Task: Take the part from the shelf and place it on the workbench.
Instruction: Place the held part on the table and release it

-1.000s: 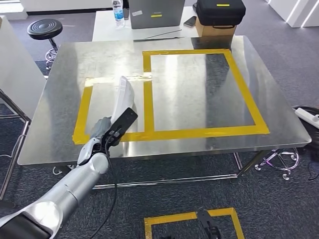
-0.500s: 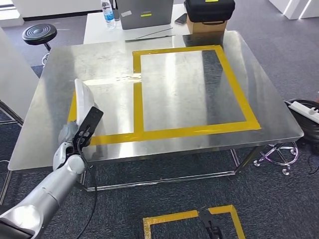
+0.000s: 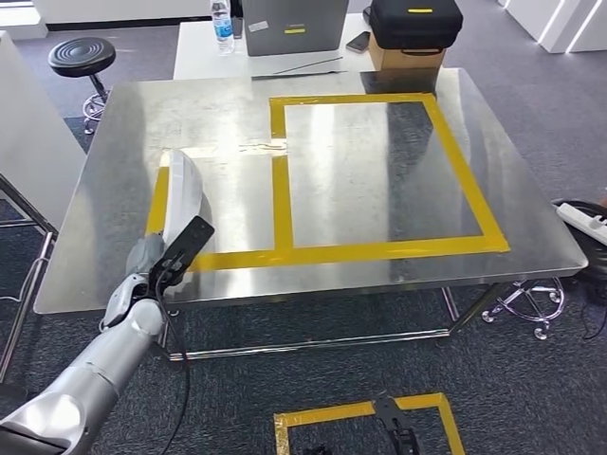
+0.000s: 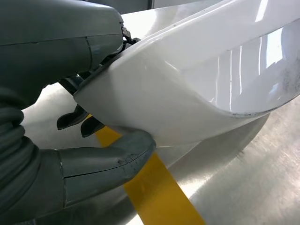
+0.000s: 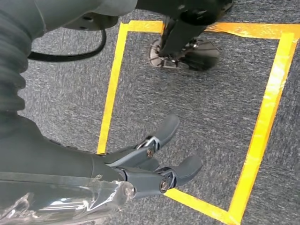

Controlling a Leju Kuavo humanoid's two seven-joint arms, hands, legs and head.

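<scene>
While the left hand [image 3: 147, 270] reaches up over the near left edge of the metal workbench [image 3: 107, 190], it grips the white curved part [image 3: 180, 194] by its lower end, thumb under the shell and darker fingers [image 4: 76, 117] curled behind it, as the left wrist view shows. The part rises from the hand and leans away over the tabletop, its far end above the left strip of the yellow tape outline [image 3: 286, 254]; from the head view I cannot tell whether that end touches the metal. Close below the hand a band of the same yellow tape runs across the steel. Beyond the part, farther from the hand, lies the larger taped rectangle, and past the bench's far edge stand a laptop [image 3: 295, 24], a water bottle [image 3: 222, 21] and a black case [image 3: 416, 23] on a white table. The right hand [image 5: 155, 159] hangs over grey carpet with a yellow tape square [image 5: 261, 136] beneath it, its fingers apart and holding nothing.
</scene>
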